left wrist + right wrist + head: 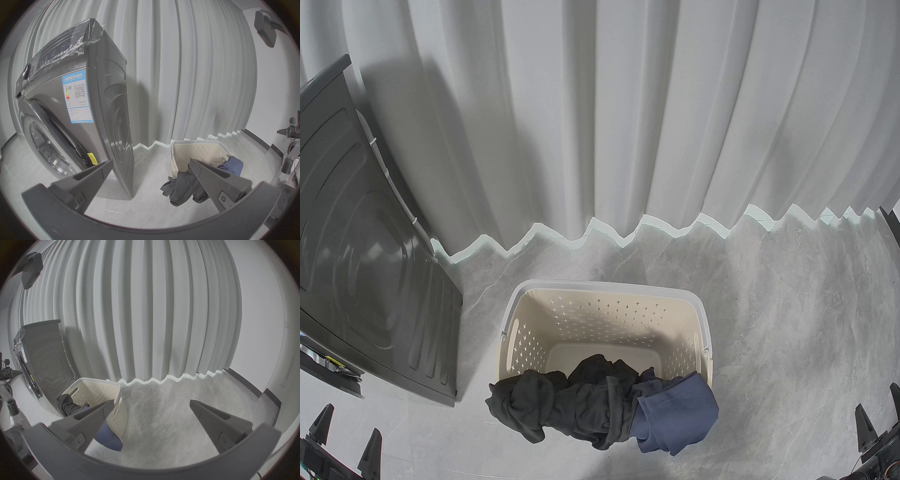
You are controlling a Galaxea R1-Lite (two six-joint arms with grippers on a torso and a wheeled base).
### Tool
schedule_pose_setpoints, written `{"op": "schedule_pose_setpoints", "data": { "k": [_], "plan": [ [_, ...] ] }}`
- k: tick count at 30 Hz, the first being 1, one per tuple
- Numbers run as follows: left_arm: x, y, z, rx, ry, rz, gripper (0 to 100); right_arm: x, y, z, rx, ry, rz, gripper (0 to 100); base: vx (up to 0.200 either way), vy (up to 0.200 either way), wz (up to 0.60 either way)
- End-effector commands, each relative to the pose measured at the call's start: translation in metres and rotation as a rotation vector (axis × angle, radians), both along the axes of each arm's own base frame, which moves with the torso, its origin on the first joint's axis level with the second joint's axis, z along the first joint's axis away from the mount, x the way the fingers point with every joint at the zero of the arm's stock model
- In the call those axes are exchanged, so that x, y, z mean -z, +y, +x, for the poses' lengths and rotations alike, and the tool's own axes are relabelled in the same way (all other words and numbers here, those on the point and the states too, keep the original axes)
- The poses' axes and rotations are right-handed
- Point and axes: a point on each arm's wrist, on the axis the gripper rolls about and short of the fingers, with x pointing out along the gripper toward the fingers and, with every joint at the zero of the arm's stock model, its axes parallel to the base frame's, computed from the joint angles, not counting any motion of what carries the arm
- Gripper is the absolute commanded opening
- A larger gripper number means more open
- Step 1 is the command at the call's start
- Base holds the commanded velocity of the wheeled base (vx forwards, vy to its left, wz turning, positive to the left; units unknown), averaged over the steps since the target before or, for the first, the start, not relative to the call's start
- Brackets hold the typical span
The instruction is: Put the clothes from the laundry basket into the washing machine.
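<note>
Low at the left, the left gripper hangs spread wide, empty. Beside it the washing machine carries a blue-and-white label with a square code, its small print unreadable. Dark clothes and a blue garment drape over the near rim of the laundry basket. The right gripper, partly cut off in the head view, gapes wide.

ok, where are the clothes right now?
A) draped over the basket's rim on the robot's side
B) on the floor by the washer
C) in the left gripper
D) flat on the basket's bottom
A: the dark garment and the blue garment hang over the laundry basket rim nearest the robot, spilling down its outside.
</note>
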Motion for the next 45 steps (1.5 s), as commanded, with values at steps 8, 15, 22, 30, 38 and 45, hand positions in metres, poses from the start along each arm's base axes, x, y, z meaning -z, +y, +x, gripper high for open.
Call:
{"op": "schedule_pose_setpoints", "data": {
  "k": [8, 15, 22, 30, 38, 45],
  "plan": [
    [0.0049, 0.0000, -0.0001, 0.000, 0.000, 0.001, 100, 0.0047, 0.0000, 0.0007, 0.000, 0.009, 0.000, 100, 0.200, 0.000, 0.00],
    [0.0049, 0.0000, -0.0001, 0.000, 0.000, 0.003, 100, 0.0047, 0.0000, 0.0007, 0.000, 0.009, -0.001, 100, 0.029, 0.000, 0.00],
    [0.0049, 0.0000, -0.0001, 0.000, 0.000, 0.000, 100, 0.0047, 0.0000, 0.0007, 0.000, 0.009, -0.001, 100, 0.114, 0.000, 0.00],
    [0.0049, 0.0000, -0.0001, 0.000, 0.000, 0.000, 100, 0.0047, 0.0000, 0.0007, 0.000, 0.009, -0.001, 100, 0.200, 0.000, 0.00],
    [0.0049, 0.0000, -0.0001, 0.000, 0.000, 0.001, 100, 0.0047, 0.0000, 0.0007, 0.000, 0.009, -0.001, 100, 0.000, 0.000, 0.00],
    [0.0049, 0.0000, -0.0001, 0.000, 0.000, 0.001, 100, 0.0047, 0.0000, 0.0007, 0.000, 0.009, -0.001, 100, 0.000, 0.000, 0.00]
  ]
}}
